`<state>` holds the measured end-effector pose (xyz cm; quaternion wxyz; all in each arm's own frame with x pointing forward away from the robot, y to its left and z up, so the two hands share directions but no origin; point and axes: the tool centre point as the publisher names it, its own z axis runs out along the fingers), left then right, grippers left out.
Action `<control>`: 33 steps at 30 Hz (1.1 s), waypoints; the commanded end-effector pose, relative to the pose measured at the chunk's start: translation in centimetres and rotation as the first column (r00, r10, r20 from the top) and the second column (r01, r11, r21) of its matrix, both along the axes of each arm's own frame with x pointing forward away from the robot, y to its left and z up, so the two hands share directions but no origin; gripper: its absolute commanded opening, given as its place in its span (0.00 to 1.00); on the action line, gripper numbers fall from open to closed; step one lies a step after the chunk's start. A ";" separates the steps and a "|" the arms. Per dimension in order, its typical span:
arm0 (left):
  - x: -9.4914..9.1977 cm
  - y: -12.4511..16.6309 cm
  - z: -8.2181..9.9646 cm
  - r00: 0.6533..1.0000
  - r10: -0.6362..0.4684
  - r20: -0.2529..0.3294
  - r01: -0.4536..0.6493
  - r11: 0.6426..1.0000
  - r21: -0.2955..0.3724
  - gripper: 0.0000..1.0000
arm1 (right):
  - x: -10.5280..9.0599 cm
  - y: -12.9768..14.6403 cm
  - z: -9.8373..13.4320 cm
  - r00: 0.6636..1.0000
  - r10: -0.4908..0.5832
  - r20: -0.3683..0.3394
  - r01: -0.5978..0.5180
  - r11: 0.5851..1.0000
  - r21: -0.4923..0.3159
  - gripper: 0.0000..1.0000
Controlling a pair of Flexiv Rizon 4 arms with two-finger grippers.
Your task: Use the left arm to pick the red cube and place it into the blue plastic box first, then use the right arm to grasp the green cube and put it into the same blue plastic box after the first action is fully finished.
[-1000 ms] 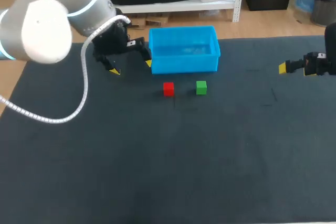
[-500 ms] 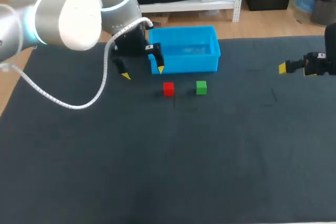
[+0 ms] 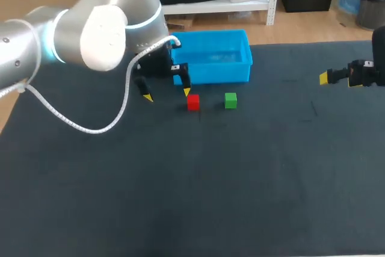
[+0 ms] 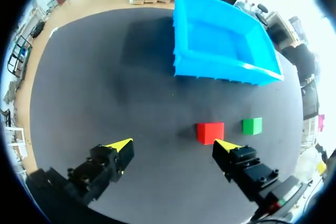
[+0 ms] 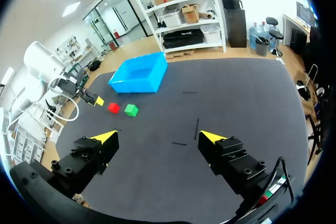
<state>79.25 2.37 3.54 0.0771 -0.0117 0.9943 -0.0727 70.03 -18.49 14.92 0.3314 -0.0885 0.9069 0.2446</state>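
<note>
The red cube (image 3: 193, 102) and the green cube (image 3: 230, 100) sit side by side on the dark table, just in front of the blue plastic box (image 3: 212, 57). My left gripper (image 3: 166, 94) hangs open to the left of the red cube, one yellow tip almost at the cube's upper left corner. In the left wrist view the red cube (image 4: 210, 132) lies just ahead of one finger of the gripper (image 4: 173, 144), with the green cube (image 4: 252, 125) beside it and the box (image 4: 220, 45) beyond. My right gripper (image 3: 338, 79) stands open at the table's right side, nothing between its fingers (image 5: 157, 136).
The box stands at the table's far edge. A white cable (image 3: 90, 126) loops down from my left arm over the table's left part. In the right wrist view the box (image 5: 138, 73), red cube (image 5: 113, 107) and green cube (image 5: 131, 110) lie far ahead.
My left arm has swung right along the front of the box, bringing its open gripper from the box's left corner to just beside the red cube. The right arm has kept still.
</note>
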 end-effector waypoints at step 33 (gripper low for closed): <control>1.4 -0.7 -1.9 1.000 -0.011 -0.029 0.013 0.998 0.056 1.00 | 0.0 0.0 0.0 1.000 0.002 -0.001 -0.002 1.000 0.000 1.00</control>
